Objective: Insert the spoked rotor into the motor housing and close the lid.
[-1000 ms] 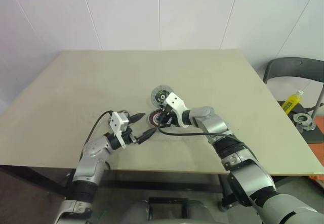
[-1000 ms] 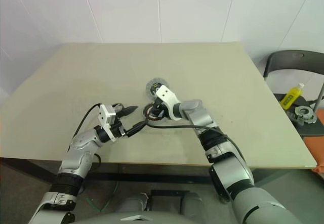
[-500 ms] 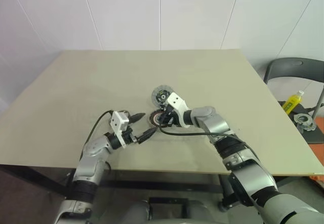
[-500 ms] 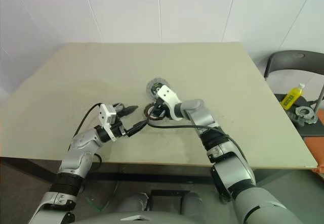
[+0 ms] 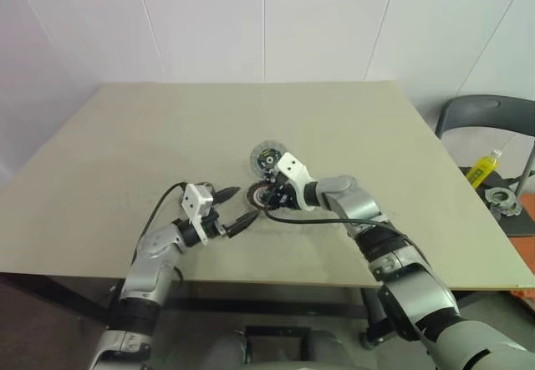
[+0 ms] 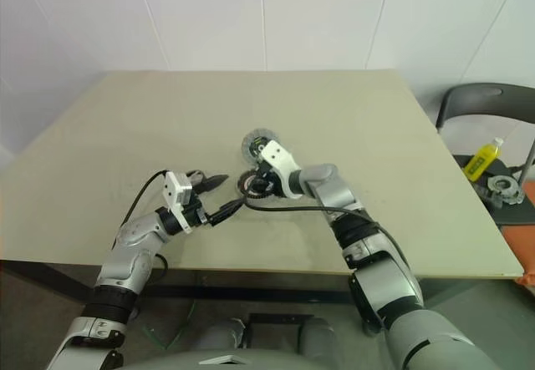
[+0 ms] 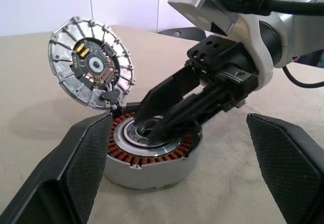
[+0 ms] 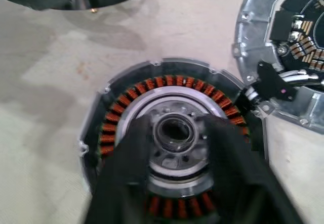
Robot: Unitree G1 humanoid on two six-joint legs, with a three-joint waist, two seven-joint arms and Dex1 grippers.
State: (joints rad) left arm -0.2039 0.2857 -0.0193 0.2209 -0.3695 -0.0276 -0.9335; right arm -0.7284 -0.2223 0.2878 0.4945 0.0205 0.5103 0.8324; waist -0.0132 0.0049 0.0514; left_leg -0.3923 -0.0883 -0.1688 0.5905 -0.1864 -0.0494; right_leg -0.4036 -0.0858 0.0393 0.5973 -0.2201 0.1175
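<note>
Since a second ago the right gripper's fingers have spread apart; both arms sit where they were, and housing and lid have not shifted.

Left gripper [image 5: 240,205] hovers low over the table [image 5: 125,153] near the front edge. Its jaws are wide apart, nothing is between them, and it points at the housing from just beside it without touching.

Housing [image 7: 152,158] lies flat on the table, centre-front, between the two grippers. It is a round shallow cup with a silver-grey outer wall and a dark rim. Inside runs a ring of coppery-orange windings [image 8: 174,80], then a pale inner ring. A grey hub [image 8: 174,130] with a dark bore sits dead centre; cannot tell if that is the rotor seated.

Right gripper [image 5: 266,196] angles down into the housing from the right. Its fingers [image 8: 126,173] are released and stand parted either side of the hub, over the pale ring, clamping nothing.

Lid [image 7: 91,67] stands tilted on edge at the housing's far rim, touching it, inner face toward the left gripper. It has a silver ribbed rim and a dark circuit board with copper bits and a small round centre. A small black piece joins its low edge to the housing rim.

Far right, off the table, stand a chair [image 5: 485,119] and a yellow bottle [image 5: 483,168].
</note>
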